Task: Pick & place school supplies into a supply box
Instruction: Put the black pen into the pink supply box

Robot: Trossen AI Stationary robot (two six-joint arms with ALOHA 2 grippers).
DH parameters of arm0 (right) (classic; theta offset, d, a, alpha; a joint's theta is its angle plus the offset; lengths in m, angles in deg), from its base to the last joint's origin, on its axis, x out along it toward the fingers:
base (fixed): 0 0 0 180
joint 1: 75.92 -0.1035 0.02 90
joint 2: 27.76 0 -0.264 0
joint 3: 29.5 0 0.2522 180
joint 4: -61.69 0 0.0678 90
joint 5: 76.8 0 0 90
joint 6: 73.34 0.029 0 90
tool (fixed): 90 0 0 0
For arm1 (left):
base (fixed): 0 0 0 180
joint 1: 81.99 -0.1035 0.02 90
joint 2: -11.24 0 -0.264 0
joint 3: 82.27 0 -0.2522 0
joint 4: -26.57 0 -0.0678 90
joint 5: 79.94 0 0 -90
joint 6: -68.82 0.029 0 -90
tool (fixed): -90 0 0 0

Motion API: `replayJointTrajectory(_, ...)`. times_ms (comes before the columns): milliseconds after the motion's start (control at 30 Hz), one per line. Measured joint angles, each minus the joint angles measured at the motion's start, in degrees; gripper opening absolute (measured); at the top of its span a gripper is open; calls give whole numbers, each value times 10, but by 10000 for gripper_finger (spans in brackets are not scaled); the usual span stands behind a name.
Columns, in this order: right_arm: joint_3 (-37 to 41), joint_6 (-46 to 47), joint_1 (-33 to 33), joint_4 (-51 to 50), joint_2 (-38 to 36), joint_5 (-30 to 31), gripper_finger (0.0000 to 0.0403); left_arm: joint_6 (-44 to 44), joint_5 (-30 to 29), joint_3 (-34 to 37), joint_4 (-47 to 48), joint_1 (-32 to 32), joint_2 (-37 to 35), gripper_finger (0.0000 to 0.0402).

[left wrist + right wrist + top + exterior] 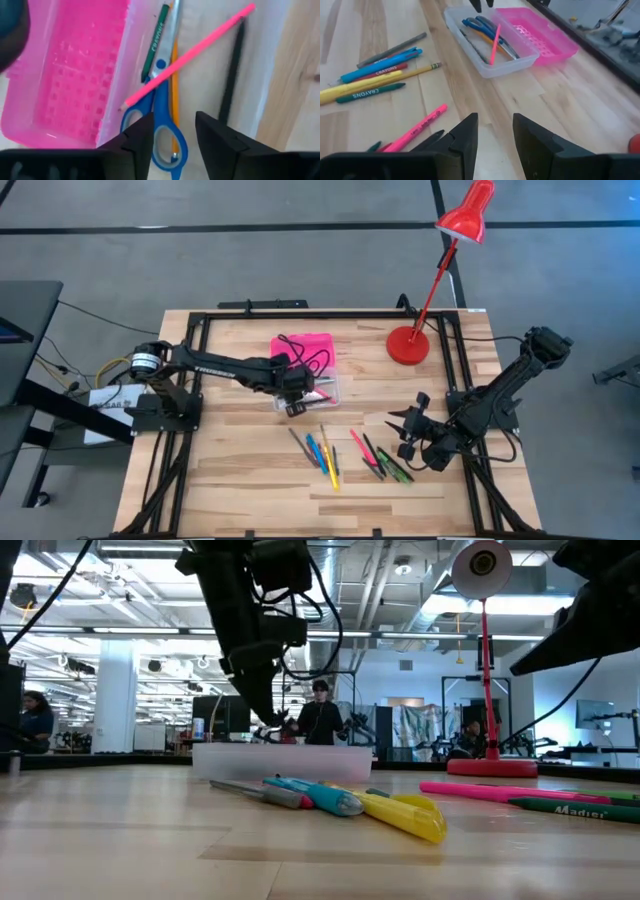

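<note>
Five supplies (161, 75) lie inside one supply box (485, 70).

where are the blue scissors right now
The blue scissors lie in the supply box's clear base, beside the pink lid, directly below the left gripper.

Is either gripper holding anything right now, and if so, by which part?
Nothing is held. The left gripper is open above the scissors in the supply box; the right gripper is open over the table beside the loose pens.
</note>
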Motion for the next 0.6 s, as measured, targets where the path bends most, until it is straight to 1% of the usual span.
replayJointTrajectory(67, 0, 19, 0, 0, 0, -19, 117, 7, 0, 0, 7, 6, 0, 147)
replayJointTrajectory(167, 0, 43, 0, 0, 0, -87, 117, 18, -15, 0, 17, 25, -1, 148)
replayJointTrajectory(333, 0, 105, -1, 1, 0, -175, 116, 17, -90, 0, 35, 74, -16, 139)
replayJointTrajectory(433, 0, 137, -9, 2, 2, -206, 114, 11, -138, 0, 34, 109, -26, 134)
replayJointTrajectory(600, 0, 165, -30, 27, 43, -241, 105, -24, -199, 0, 37, 170, -32, 128)
